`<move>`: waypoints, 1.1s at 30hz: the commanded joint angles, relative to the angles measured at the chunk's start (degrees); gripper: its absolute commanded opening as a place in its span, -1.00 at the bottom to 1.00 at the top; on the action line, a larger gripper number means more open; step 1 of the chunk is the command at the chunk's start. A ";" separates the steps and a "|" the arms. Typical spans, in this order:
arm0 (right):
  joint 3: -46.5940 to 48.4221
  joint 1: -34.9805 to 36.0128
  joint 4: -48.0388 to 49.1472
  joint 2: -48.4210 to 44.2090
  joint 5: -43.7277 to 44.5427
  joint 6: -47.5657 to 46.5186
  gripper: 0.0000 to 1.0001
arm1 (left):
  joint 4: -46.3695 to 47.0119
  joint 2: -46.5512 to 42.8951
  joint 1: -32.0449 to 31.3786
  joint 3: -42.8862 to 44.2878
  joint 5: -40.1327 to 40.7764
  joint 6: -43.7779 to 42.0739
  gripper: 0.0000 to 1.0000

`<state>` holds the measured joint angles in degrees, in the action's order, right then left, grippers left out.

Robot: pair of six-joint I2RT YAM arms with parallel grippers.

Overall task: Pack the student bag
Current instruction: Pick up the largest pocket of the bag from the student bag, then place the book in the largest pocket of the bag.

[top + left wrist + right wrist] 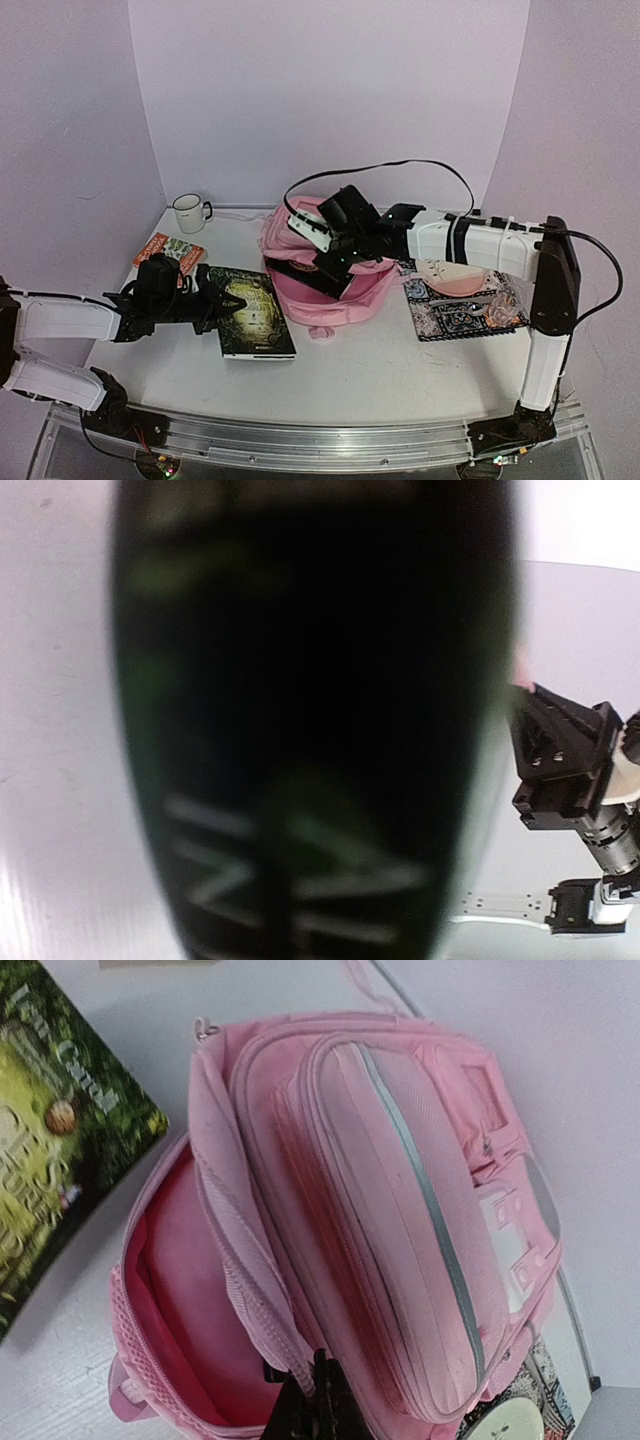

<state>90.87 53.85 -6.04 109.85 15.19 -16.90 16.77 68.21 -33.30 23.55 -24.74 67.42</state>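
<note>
The student bag (345, 298) lies in the middle of the table, pink, its main compartment open toward the front. In the right wrist view the student bag (400, 1210) shows its front pockets and pink lining. My right gripper (322, 263) hangs over the opening. It (318, 1392) is shut on the zipped edge of the bag's flap. A dark green book (255, 310) lies left of the bag. My left gripper (208, 300) grips its left edge. The book (300, 730) fills the left wrist view as a dark blur and hides the fingers. Its cover (50, 1160) shows beside the bag.
A white mug (187, 212) stands at the back left, an orange booklet (168, 250) just in front of it. Right of the bag, a patterned book (465, 308) carries a pink-and-white item (448, 275). A black cable (400, 165) arches over the right arm.
</note>
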 commanded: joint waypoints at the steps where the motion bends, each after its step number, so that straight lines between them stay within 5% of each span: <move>1: 6.63 2.29 1.87 -3.76 2.36 3.76 -1.00 | 11.38 -2.97 0.22 1.92 -3.76 3.82 -1.00; 19: 11.78 6.77 4.13 -2.84 -0.45 9.42 -1.00 | 22.80 10.56 -0.10 6.81 2.20 14.86 -1.00; 33: 12.09 8.66 5.55 -1.49 -3.69 13.03 -1.00 | 27.97 24.53 -1.19 16.01 13.79 14.46 -1.00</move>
<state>98.49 61.04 -7.54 109.71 13.78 -6.02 35.20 89.90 -33.90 34.24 -15.93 82.15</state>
